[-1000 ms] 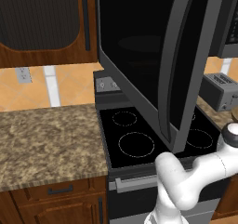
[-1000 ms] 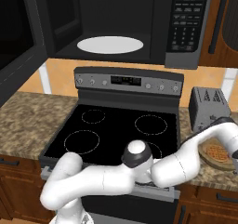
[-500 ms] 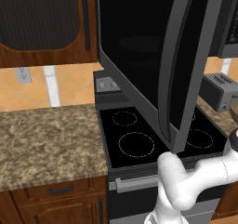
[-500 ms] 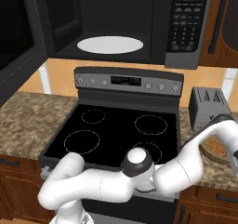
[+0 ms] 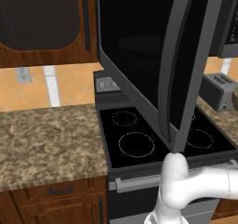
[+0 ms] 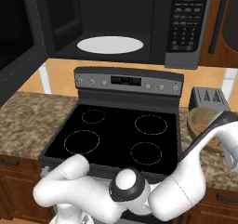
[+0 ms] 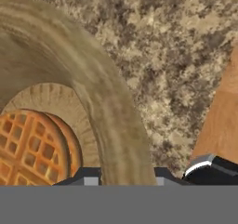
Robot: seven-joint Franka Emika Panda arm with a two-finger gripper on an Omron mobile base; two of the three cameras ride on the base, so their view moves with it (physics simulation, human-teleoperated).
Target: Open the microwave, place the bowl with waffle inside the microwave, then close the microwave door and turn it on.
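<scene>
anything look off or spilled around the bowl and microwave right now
Nothing stands out. The bowl with waffle is in the gripper, slightly tilted, being lifted off the granite counter beside the toaster, waffle still inside, nothing spilled. The microwave door hangs wide open, which fits the task, and its turntable lies flat.

Both base views look forward and down over the stove (image 5: 158,139) from opposite sides; the hand view looks close down on the bowl (image 7: 93,93).

Even, flat rendered light, soft glare on microwave door (image 5: 139,56), blurry close-up hand view
</scene>
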